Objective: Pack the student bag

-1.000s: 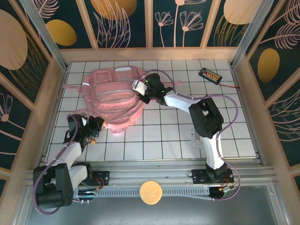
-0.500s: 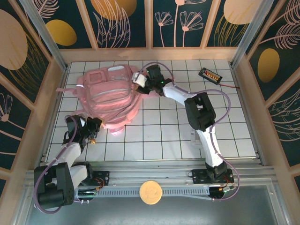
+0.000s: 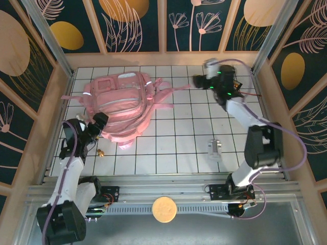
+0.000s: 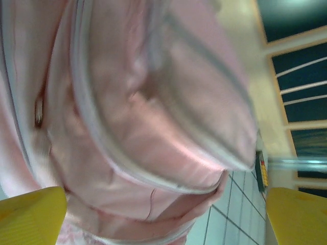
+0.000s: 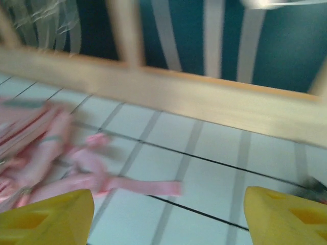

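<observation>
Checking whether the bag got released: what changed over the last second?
The right tool let go of the right side of the student bag and swung away to the far right corner, open. The left tool opened at the bag's near-left edge. The bag shifted slightly far-left. The small white object stayed put.

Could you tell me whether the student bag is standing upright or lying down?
Lying down: the student bag rests flat on the table, front pockets facing up.

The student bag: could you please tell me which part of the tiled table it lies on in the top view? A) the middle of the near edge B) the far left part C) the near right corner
B: the student bag lies on the far left part of the table.
</observation>
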Robot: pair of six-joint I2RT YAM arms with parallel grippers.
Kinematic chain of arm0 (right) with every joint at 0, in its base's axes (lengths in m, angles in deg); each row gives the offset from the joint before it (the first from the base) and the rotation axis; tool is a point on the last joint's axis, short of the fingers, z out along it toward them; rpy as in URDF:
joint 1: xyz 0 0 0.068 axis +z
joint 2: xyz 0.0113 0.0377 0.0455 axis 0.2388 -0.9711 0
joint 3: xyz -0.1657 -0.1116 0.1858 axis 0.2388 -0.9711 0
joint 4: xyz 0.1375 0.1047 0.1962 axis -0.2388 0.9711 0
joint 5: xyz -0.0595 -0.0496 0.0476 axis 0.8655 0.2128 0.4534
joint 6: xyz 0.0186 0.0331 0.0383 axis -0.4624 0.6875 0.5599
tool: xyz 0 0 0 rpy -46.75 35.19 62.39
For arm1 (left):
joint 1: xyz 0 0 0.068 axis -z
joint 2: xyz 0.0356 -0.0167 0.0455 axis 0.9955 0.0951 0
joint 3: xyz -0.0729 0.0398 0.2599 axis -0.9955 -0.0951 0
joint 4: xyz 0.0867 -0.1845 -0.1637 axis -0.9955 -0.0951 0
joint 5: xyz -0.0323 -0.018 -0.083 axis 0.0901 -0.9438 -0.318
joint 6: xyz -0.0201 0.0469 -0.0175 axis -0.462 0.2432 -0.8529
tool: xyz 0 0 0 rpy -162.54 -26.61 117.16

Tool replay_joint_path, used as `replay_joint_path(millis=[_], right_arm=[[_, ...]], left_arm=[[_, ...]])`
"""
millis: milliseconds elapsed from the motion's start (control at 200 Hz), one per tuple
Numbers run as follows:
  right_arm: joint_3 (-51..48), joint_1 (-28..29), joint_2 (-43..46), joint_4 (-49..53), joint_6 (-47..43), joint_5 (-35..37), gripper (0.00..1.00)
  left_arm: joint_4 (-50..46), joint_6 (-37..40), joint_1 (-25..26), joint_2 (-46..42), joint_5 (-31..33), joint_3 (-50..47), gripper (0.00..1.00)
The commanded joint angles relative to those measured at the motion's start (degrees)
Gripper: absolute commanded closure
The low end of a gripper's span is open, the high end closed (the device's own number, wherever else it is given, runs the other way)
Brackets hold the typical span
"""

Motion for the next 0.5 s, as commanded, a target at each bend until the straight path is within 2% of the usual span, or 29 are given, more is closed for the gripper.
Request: replay_joint_path(millis=[0, 85, 205, 440, 495], right_arm=[[-9.8, -7.9, 2.0, -6.1, 11.0, -0.6, 0.23], [-14.5, -9.8, 1.6, -9.5, 9.4, 1.4, 0.23], [-19.4, -10.5, 0.3, -13.3, 7.6, 2.8, 0.23], [-34.1, -10.7, 3.9, -29.0, 8.1, 6.7, 0.24], [-39.4, -10.5, 5.1, -37.0, 7.9, 7.0, 0.24]], left_arm=[[-4.5, 8.6, -0.1, -3.1, 13.3, 2.0, 0.01], [2.6, 9.6, -0.1, -3.5, 21.7, -2.0, 0.01], [14.4, 10.9, -0.1, -2.1, 28.7, -7.3, 0.01], [27.7, 20.4, -0.1, 6.5, 36.3, -8.3, 0.01], [33.0, 22.2, -0.1, 8.1, 37.0, -10.1, 0.01]])
